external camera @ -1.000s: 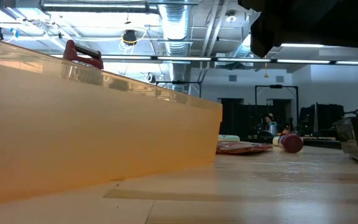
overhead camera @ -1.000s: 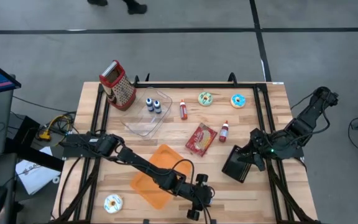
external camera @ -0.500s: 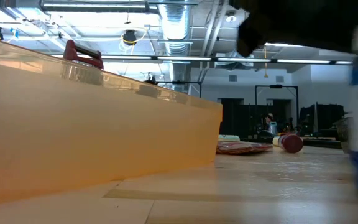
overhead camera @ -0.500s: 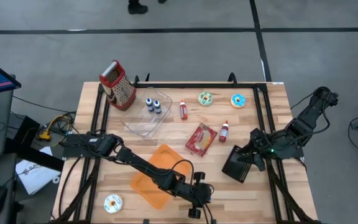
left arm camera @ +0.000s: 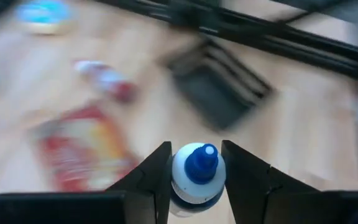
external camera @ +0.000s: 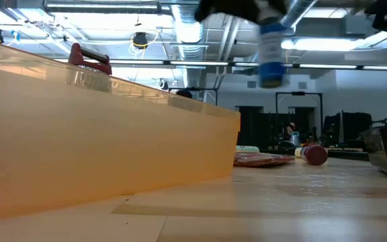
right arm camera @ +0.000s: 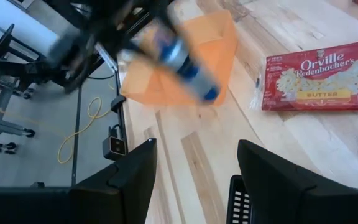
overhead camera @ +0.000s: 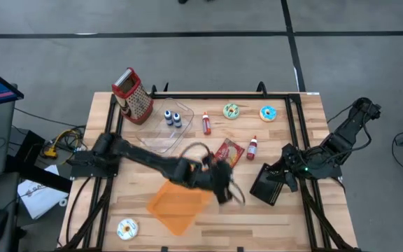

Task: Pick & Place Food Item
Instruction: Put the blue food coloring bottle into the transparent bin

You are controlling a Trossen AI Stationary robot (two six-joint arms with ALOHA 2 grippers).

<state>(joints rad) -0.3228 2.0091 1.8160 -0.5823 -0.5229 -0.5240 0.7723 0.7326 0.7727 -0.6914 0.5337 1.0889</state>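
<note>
A small white bottle with a blue label and blue cap point(left arm camera: 195, 173) is in my left gripper point(left arm camera: 194, 155), which is shut on it. The right wrist view shows the bottle point(right arm camera: 182, 57) in the air in front of the orange tray point(right arm camera: 225, 34). It appears high up in the low view point(external camera: 271, 48). From above, my left gripper point(overhead camera: 222, 187) hovers at the table's middle, between the orange tray point(overhead camera: 177, 204) and the popcorn bag point(overhead camera: 226, 155). My right gripper point(right arm camera: 196, 146) waits open at the table's right side, by a black rack point(overhead camera: 266, 183). My left gripper pinches the bottle's body point(left arm camera: 178, 186) between its two fingers, one on each side. The blue cap point(left arm camera: 201, 160) points back up toward the wrist. The fingers slant downward from the table's left. The bottle is lifted clear of the table, tilted cap-end up.
A clear container point(overhead camera: 161, 133) with two blue-capped bottles and a grater point(overhead camera: 133, 96) stand far left. Two red bottles point(overhead camera: 206, 124) point(overhead camera: 252, 148) and two donuts point(overhead camera: 231, 110) point(overhead camera: 268, 113) lie at the far side. A third donut point(overhead camera: 127, 228) lies near left.
My left gripper has risen from the table's near edge and swung toward the far side, ending by the popcorn bag, rolling and tipping less steeply downward on the way. The blue-capped bottle went with it and is now lifted clear.
</note>
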